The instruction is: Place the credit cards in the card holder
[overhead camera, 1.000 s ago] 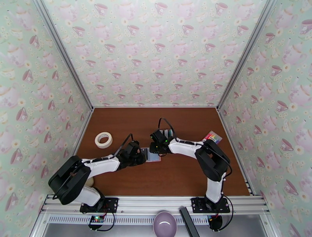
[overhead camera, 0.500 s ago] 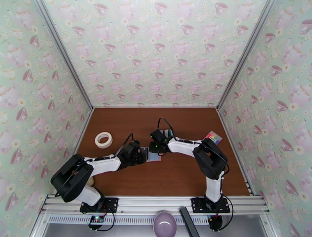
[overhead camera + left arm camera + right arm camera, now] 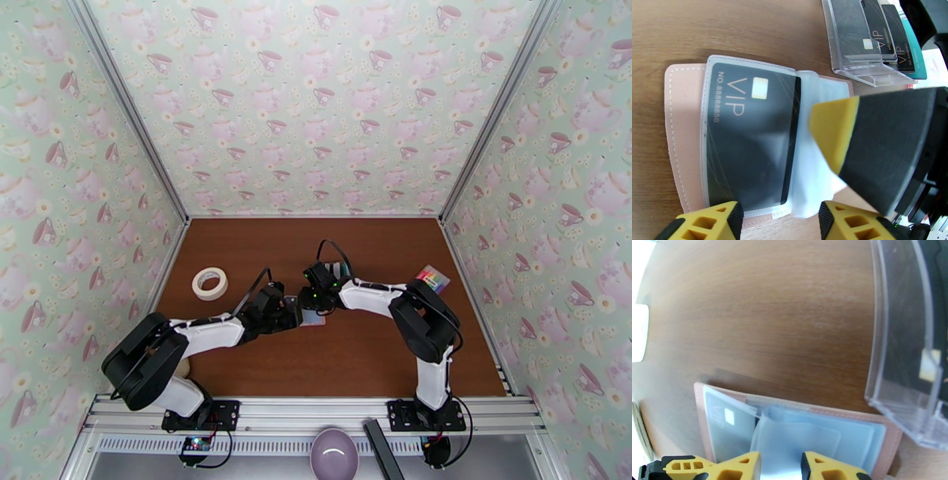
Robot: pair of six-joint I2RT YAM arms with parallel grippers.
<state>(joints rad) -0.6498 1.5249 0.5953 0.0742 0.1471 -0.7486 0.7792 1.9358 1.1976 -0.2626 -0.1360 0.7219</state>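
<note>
Table (image 3: 355,355) open nearside of card holder (image 3: 674,130); left tool (image 3: 780,221) apart, right tool (image 3: 781,467) unclear.

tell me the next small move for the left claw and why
Probably lift the left claw clear and swing it toward the clear rack. It stands open, holding nothing, the black VIP card already lies inside a pocket of the card holder, and more credit cards wait in the rack.

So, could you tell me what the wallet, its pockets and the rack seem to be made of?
Wallet: pink faux leather, probably; matte, white stitched edge.
Pockets: soft clear plastic, frosted, a card showing through.
Rack: rigid clear acrylic, it seems; glossy edges.
</note>
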